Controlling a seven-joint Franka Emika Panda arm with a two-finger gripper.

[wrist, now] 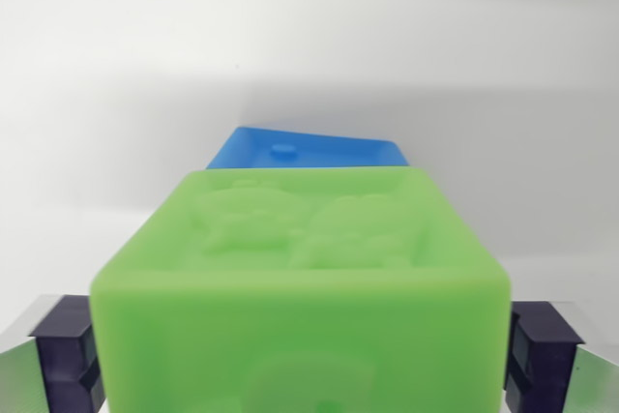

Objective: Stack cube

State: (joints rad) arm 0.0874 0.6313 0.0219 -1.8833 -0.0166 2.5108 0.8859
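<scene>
wrist view: only this one view is given, and it looks along the gripper toward a white surface.
green cube (305, 287): it fills the lower middle of the picture, very near the camera. its top face has a raised relief picture, blurred, so the figures cannot be read. its front face has also a faint relief, cut by the lower edge of the picture.
gripper (302, 355): its middle is hidden behind the green cube. the two dark purple pads show, one at the wrist view's left (66, 355) and one at the wrist view's right (542, 353).
jaws: closed on the green cube; each pad touches one side of the cube, and the cube sits between them.
blue cube (309, 150): it is behind the green cube, farther from the camera. only its top part shows, with a small round stud on it. the green cube covers its lower part. whether the two cubes touch cannot be told.
surface (116, 94): white and plain, with a soft shadow band across the middle of the picture.
</scene>
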